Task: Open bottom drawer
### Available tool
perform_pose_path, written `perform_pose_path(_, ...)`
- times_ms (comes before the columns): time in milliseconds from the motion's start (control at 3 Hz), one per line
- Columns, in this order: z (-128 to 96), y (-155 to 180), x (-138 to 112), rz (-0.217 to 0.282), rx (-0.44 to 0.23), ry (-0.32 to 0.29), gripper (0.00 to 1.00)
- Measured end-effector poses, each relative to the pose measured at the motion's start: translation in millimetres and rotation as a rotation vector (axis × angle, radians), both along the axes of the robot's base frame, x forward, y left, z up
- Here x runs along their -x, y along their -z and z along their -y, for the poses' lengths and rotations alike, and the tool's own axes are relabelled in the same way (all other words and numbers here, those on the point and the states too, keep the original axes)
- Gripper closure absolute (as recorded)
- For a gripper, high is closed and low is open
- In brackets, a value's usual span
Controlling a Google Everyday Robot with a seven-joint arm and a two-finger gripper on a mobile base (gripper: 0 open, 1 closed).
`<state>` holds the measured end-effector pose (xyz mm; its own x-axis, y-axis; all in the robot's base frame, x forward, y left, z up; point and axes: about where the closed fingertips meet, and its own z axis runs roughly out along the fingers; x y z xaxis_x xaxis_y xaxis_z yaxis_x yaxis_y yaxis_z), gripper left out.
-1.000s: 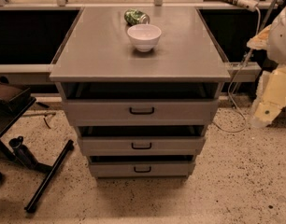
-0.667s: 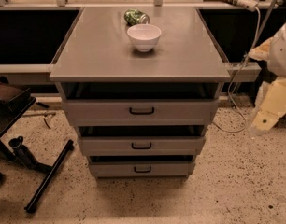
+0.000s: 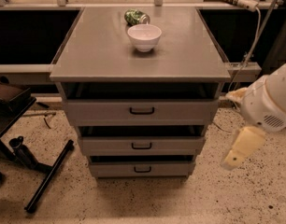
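While the bottom drawer (image 3: 115,170) sat lowest in its stack, small black handle (image 3: 142,169) centred, the end effector (image 3: 236,153) hung well off to its right, open and empty. It needed lowering, squaring to the handle, then a straight pull.

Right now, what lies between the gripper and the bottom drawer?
Nothing, by the camera view: the gripper hangs to the right of the bottom drawer, with only bare speckled floor between them.
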<state>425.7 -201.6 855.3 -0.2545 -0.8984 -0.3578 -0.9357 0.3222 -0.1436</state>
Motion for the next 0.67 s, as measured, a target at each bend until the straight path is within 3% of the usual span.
perform_pose_path(333,-29.0,56.0,10.0,-0.03,-0.069,-0.032,0.0)
perform_pose_path(667,-29.1,55.9,10.1,-0.03,-0.069,-0.032,0.0)
